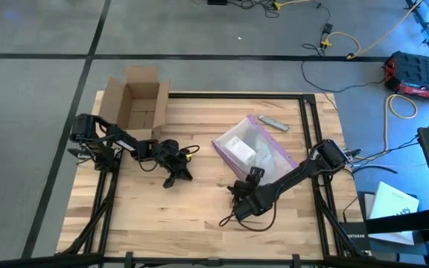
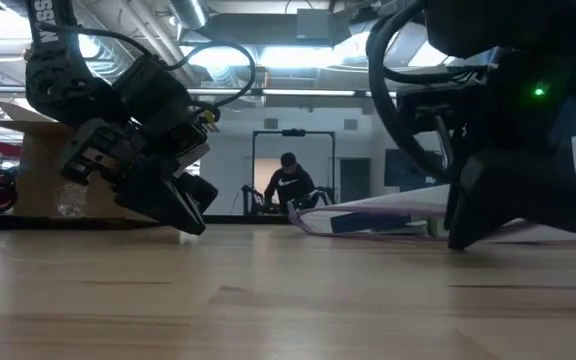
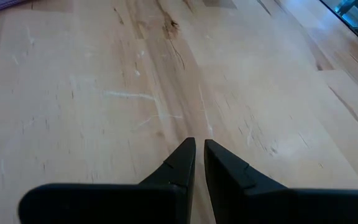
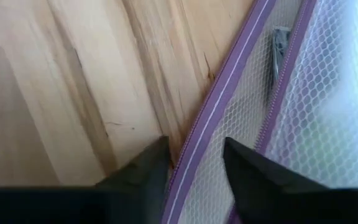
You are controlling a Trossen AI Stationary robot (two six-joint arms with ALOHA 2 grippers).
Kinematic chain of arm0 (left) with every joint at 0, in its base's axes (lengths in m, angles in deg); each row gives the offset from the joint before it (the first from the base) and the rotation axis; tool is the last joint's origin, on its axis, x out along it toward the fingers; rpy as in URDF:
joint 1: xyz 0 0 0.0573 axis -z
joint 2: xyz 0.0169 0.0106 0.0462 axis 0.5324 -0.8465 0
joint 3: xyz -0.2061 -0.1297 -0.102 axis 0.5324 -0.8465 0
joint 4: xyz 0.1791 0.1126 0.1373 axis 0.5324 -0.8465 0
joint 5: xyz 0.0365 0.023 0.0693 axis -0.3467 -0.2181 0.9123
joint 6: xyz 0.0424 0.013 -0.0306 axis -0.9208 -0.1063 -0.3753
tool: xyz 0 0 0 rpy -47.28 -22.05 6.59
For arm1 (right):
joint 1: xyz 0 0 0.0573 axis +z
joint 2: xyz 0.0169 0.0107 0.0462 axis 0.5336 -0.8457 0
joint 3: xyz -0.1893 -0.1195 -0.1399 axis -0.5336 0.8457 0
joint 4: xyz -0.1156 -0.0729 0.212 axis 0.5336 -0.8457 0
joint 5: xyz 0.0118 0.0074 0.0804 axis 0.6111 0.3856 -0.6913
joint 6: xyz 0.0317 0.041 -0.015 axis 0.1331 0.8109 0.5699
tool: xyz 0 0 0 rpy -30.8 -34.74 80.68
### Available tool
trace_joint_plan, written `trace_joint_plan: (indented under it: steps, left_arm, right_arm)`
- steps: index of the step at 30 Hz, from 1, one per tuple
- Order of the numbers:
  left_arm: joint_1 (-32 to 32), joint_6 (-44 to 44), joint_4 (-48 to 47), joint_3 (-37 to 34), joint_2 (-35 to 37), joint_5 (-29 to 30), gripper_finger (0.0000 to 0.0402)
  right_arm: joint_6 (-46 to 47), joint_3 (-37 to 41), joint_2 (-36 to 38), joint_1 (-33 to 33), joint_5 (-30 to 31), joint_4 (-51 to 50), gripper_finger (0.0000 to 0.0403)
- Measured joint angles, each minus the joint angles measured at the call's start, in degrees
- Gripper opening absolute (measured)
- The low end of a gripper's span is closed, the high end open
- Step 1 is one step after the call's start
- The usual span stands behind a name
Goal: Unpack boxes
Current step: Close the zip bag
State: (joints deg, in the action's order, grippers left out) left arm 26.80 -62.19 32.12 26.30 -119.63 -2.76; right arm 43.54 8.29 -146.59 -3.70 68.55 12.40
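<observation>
- Right gripper point(image 4: 194, 165), fingers parted, is straddling the bag's point(image 1: 253, 147) purple edge mid-table; whether it grips yet, I cannot tell.
- Squeezing squarely should prevent slipping.
- Left gripper point(image 3: 197, 163), closed and empty, is waiting near the box point(image 1: 136, 104) at the far-left corner.

The box point(image 1: 136, 104) stands at the table's point(image 1: 199, 216) far-left corner (flaps open), the bag point(image 1: 255, 149) right of it.

In the low view the box point(image 2: 38, 160) is largely hidden behind the left arm, and its lettering cannot be made out. The right arm covers part of the clear bag point(image 2: 368, 215). A distant person point(image 2: 288, 185) is too small to tell much. In the high view a white package shows inside the bag.
</observation>
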Motion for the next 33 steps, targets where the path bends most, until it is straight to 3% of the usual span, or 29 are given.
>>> trace_joint_plan:
  steps: [6,21,27,30,33]
  left_arm:
    - [0.0,0.0,0.1,0.0,0.0,0.1,0.0021]
    - [0.0,0.0,1.1,0.0,0.0,3.5,0.0021]
    - [0.0,0.9,4.7,0.6,-0.1,5.1,0.0021]
    - [0.0,0.5,7.9,0.8,0.0,8.9,0.0021]
    - [0.0,-2.4,10.0,0.9,-0.1,17.9,0.0021]
  right_arm:
    - [2.4,-1.0,-0.3,-0.2,-1.2,-2.5,0.001]
    - [7.7,-14.4,-0.2,-0.9,1.2,-17.7,0.0]
    - [11.7,-20.3,-0.2,-1.0,5.3,-25.9,0.0]
    - [12.0,-23.7,-0.1,-1.6,7.1,-28.3,0.0]
    - [12.0,-26.5,-0.1,-1.9,8.4,-29.3,0.0]
